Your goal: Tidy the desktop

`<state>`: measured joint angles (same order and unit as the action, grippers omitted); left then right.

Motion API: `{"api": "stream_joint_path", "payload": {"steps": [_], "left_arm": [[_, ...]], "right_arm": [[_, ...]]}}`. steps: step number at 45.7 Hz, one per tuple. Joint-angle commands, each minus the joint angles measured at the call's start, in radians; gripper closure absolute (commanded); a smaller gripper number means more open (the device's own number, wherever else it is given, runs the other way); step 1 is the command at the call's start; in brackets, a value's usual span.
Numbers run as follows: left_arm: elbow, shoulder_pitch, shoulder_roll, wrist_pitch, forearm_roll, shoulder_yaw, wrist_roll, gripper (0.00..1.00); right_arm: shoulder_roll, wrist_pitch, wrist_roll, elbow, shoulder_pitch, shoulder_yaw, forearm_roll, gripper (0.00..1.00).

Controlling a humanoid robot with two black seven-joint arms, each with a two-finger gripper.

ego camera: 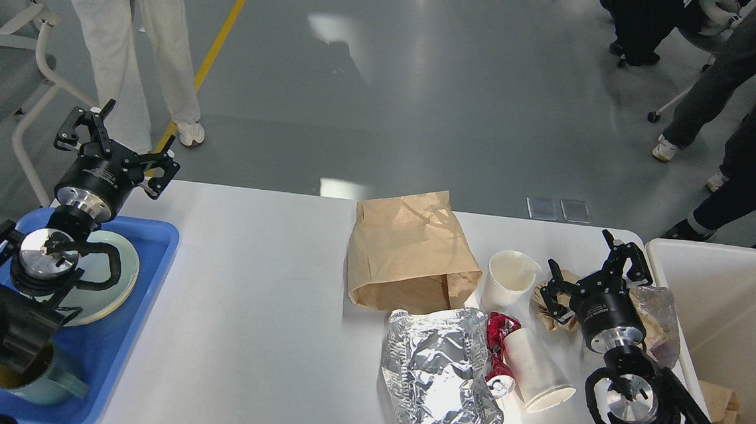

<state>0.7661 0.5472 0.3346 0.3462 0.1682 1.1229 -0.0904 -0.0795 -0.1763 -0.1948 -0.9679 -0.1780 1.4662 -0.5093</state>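
spanning littered desktop (245, 309) between them — left tool (117, 137) spread at far edge, right tool (592, 265) spread beside bin (730, 316).

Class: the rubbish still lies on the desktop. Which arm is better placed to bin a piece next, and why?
Probably the right. The right gripper hangs open among the litter, by the crumpled brown wrapper and beside the white bin. The left gripper is across the desktop, over the blue tray.

White counter (258, 310). Blue tray (137, 328) with pale green plates (113, 286) and a teal mug (53, 385), yellow inside. Brown paper bag (408, 254), crinkled silver foil (440, 369), red can (497, 333), white cups (506, 277), white bin (737, 310). Black grippers (118, 137).
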Motion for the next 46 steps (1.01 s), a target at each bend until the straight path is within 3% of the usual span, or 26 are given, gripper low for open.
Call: {"api": "stream_joint_path", "payload": {"steps": [1, 5, 9, 17, 40, 46], "left_arm": [[0.281, -0.217, -0.150, -0.082, -0.295, 0.271, 0.004, 0.04], [0.323, -0.270, -0.287, -0.087, -0.513, 0.438, 0.009, 0.04], [0.263, -0.270, -0.315, -0.082, -0.546, 0.540, 0.026, 0.04], [0.131, -0.245, -0.313, 0.022, -0.527, 0.514, 0.080, 0.04], [0.075, -0.184, -0.258, 0.060, -0.526, 0.512, 0.077, 0.04], [-0.019, -0.168, -0.261, 0.108, -0.530, 0.471, 0.078, 0.04]], "right_arm": [[0.000, 0.000, 0.000, 0.000, 0.000, 0.000, 0.000, 0.00], [0.000, 0.000, 0.000, 0.000, 0.000, 0.000, 0.000, 0.00], [0.000, 0.000, 0.000, 0.000, 0.000, -0.001, 0.000, 0.00], [0.000, 0.000, 0.000, 0.000, 0.000, 0.000, 0.000, 0.00], [0.000, 0.000, 0.000, 0.000, 0.000, 0.000, 0.000, 0.00], [0.001, 0.000, 0.000, 0.000, 0.002, 0.000, 0.000, 0.00]]}}
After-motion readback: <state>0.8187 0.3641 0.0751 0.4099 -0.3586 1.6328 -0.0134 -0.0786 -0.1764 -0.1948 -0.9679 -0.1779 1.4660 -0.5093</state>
